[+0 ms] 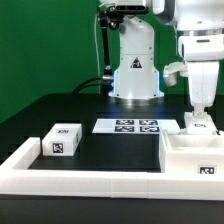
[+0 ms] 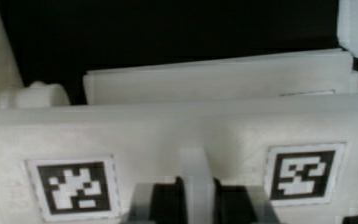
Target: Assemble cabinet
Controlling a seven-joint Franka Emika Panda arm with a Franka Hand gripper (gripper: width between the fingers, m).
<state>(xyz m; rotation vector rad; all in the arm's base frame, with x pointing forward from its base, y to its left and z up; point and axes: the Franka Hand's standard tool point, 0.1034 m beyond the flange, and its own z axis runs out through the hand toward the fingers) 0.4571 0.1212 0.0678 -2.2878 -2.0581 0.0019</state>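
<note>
The cabinet is in loose white parts. A large open box [image 1: 190, 152] lies at the exterior view's right. An upright tagged white piece [image 1: 200, 126] stands at its far edge. My gripper [image 1: 200, 113] comes straight down onto that piece. In the wrist view my gripper [image 2: 204, 205] has a dark finger [image 2: 160, 205] on each side of a thin white wall [image 2: 204, 190], shut on it. Two square tags [image 2: 73, 185] [image 2: 300, 172] flank the wall on the piece's face. A small tagged white box [image 1: 62, 141] sits apart at the exterior view's left.
The marker board [image 1: 128, 126] lies flat on the black table in front of the robot base [image 1: 135, 75]. A long low white rail [image 1: 90, 180] runs along the table's front edge and turns back at the left.
</note>
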